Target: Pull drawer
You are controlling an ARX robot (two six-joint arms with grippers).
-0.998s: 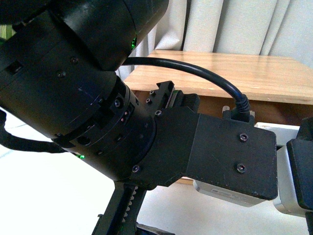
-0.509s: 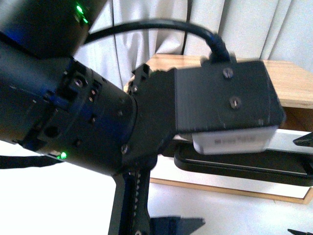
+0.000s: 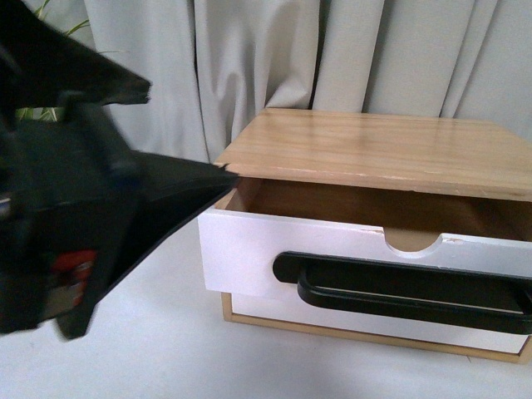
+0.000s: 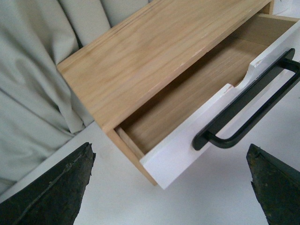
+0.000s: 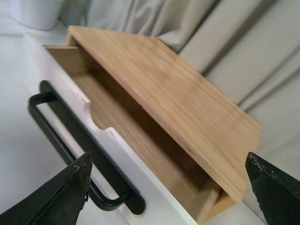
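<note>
White drawer pulled out of light-wood cabinet, black bar handle free, left gripper and right gripper both spread wide, empty, blurred left arm at 9 o'clock

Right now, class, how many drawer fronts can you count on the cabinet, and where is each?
2. The drawer with the black bar handle sits on top, pulled open. A plain white front lies beneath it, closed. None seems hidden.

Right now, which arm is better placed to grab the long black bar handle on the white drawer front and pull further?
Hard call. Both grippers are open, clear of the black bar handle. Left gripper faces it more squarely than right gripper; left, tentatively.
</note>
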